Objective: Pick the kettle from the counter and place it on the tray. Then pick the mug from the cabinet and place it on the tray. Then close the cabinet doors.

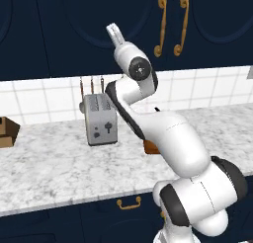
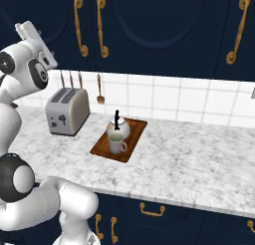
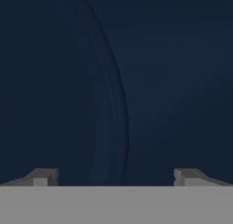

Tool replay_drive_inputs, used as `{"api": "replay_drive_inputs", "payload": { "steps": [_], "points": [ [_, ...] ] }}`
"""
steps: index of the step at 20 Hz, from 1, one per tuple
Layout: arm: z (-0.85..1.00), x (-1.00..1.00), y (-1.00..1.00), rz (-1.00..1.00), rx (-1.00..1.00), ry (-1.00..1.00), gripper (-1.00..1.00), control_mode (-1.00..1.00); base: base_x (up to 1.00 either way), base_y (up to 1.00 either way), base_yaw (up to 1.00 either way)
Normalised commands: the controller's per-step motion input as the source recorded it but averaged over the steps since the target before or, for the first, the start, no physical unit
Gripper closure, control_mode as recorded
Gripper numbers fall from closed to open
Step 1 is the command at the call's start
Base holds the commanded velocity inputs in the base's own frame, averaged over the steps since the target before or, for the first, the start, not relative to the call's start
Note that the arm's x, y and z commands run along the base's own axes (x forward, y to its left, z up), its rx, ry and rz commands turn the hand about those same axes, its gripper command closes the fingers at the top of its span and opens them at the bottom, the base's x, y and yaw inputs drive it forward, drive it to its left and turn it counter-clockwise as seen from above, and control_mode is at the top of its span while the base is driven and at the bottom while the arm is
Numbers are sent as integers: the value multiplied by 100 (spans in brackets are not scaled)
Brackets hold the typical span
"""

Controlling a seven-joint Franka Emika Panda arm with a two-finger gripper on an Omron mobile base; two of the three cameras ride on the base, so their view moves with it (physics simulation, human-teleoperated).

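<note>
On the counter (image 2: pixel 199 162) lies the brown tray (image 2: pixel 137 127). The white kettle (image 2: pixel 119 128) with its black handle stands upright on it, and the grey-beige mug (image 2: pixel 117 145) stands just in front of the kettle. A sliver of the tray (image 1: pixel 149 147) shows behind my arm. The navy cabinet doors (image 2: pixel 149 30) look flush and shut, their brass handles (image 2: pixel 102 25) side by side. My gripper (image 1: pixel 114 33) is raised high in front of a door panel (image 3: pixel 159 82), close to it. In the hand view the gripper (image 3: pixel 116 177) is open, fingertips (image 3: pixel 45 176) wide apart with nothing between them.
A silver toaster (image 2: pixel 67 117) stands left of the tray against the tiled wall, with utensils hanging behind it. A small cardboard box (image 1: pixel 7 132) sits at the counter's far left. Navy drawers with brass pulls (image 2: pixel 152 209) run below the counter edge.
</note>
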Motion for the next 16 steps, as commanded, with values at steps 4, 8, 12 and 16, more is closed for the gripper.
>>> {"api": "replay_drive_inputs", "payload": {
  "steps": [4, 8, 12, 16],
  "points": [
    [-26, 83, -33, 8, 0, 0, -100, -100, 0, 0, 0],
    [-22, 71, -26, 7, 0, 0, -100, -100, 0, 0, 0],
    [-19, 55, -30, 3, 0, 2, -100, -100, 0, 0, 0],
    [-9, 65, -34, 3, 0, 15, -100, -100, 0, 0, 0]
  ]
}}
